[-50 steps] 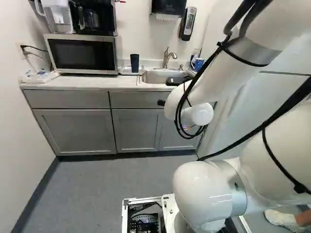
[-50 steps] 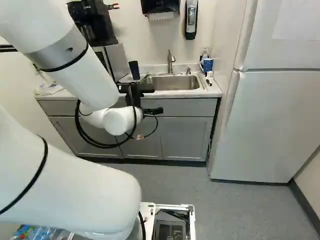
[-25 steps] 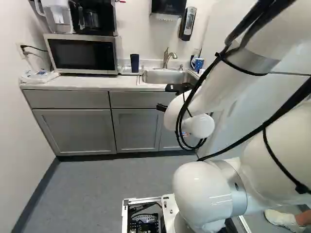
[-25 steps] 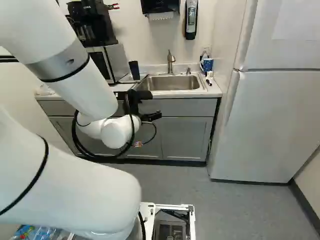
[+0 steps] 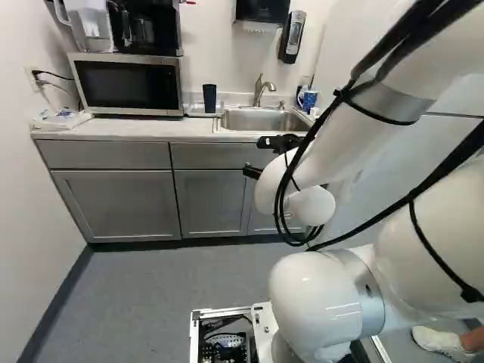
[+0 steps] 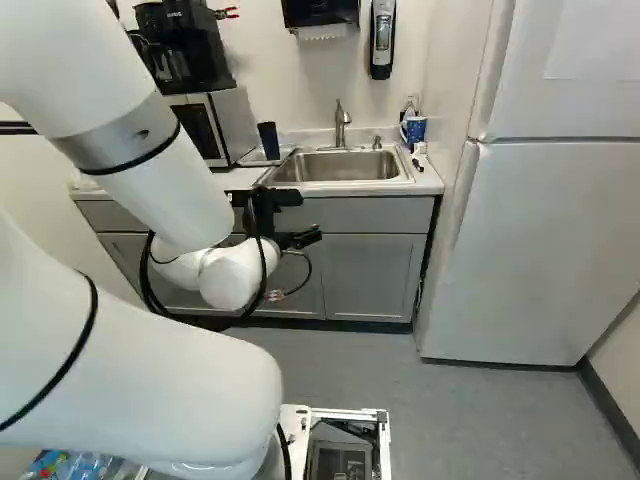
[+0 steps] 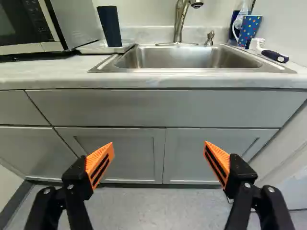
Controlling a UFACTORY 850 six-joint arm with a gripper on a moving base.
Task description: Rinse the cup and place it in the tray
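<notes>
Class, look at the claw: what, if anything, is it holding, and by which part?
Nothing is held: the claw stands open, with only cabinet doors and floor showing between its fingers.

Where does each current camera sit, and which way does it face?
Left base view: behind the arm and to its left, facing ahead and down at the counter and microwave; arm at the view's right.
Right base view: behind the arm, to its right, facing the sink and refrigerator; arm at the view's left.
Wrist view: on the wrist, looking along the gripper toward the cabinet doors; both its fingers show.
All three share the sink and dark cup.
</notes>
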